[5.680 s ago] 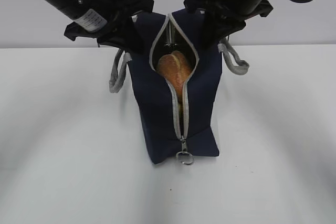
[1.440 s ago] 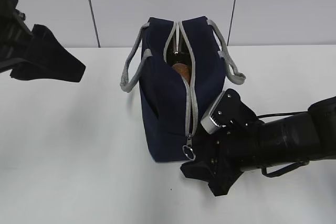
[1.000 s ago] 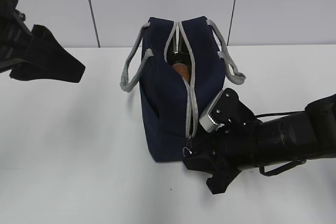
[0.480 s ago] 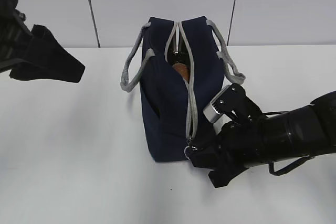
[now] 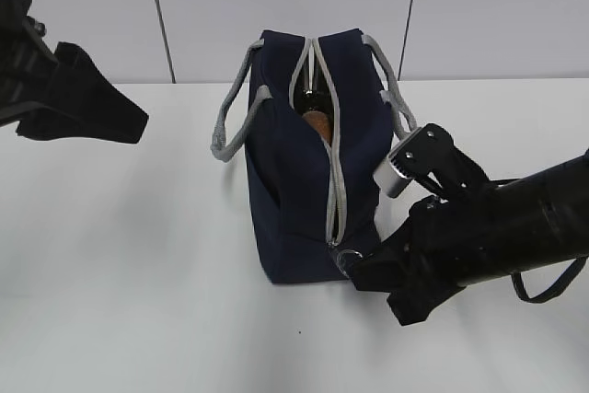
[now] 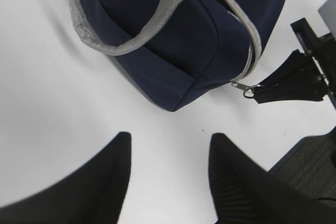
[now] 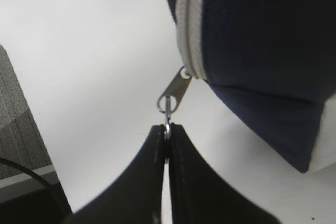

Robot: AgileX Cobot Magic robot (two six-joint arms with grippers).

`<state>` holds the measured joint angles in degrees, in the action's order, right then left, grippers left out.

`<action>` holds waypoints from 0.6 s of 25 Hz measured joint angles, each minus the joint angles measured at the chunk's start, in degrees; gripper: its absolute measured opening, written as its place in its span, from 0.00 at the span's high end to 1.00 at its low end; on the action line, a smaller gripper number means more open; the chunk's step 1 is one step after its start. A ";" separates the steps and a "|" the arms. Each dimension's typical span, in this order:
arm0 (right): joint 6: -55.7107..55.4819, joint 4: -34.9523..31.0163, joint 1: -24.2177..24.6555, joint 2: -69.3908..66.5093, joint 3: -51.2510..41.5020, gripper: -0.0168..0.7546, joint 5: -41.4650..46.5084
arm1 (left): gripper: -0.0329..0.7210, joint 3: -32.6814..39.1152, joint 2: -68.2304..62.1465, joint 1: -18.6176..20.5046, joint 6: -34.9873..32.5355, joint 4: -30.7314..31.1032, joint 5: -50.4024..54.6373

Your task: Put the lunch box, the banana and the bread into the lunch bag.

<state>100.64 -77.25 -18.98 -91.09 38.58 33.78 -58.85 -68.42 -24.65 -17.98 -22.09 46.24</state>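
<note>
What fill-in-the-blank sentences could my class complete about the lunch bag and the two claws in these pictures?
1. The right claw is shut on the zipper's metal ____ pull.
2. The colour of the lunch bag is navy ____.
3. Through the bag's open top, a golden-brown piece of ____ shows.
4. The left claw hangs open above the table, holding ____.

Missing words: ring; blue; bread; nothing
</note>
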 joint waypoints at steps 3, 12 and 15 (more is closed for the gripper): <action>-3.48 2.91 0.00 1.98 0.00 1.00 0.34 | 0.50 0.00 0.00 0.00 0.00 0.05 0.00; -12.46 10.54 0.00 3.31 5.76 1.00 4.72 | 0.50 0.00 0.00 0.00 0.00 0.15 -0.41; -15.04 12.64 0.00 3.31 9.53 1.00 5.13 | 0.50 0.00 0.00 0.00 0.00 0.15 -0.46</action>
<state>85.60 -64.61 -18.98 -87.78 48.12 38.91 -58.85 -68.42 -24.65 -17.98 -21.94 45.78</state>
